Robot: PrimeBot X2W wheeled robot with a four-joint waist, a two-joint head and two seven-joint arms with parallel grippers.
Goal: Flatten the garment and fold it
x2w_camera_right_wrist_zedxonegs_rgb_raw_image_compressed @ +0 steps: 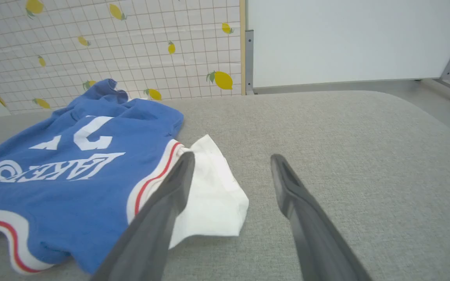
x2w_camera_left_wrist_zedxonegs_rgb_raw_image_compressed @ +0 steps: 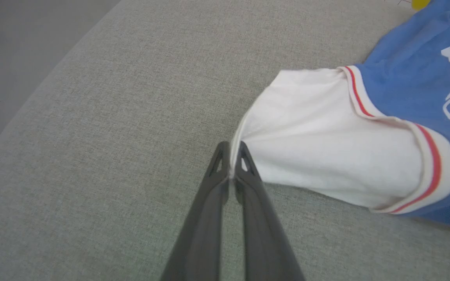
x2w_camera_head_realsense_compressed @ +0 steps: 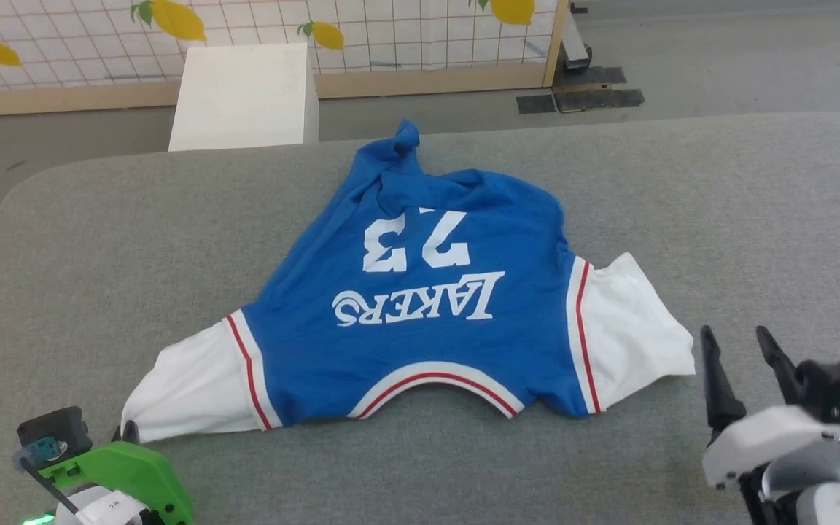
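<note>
Left gripper clamps shut on the hem of one white sleeve of the garment, seemingly to pull it flat over the grey pad; right gripper stands spread wide, other sleeve just beside its inner finger, ungripped.

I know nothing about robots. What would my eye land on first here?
A blue jersey with white sleeves and big white lettering lies in the middle of a grey table. At its near left corner the left gripper is pinched shut on a white sleeve's edge, while the right gripper stands open close to the other sleeve.
</note>
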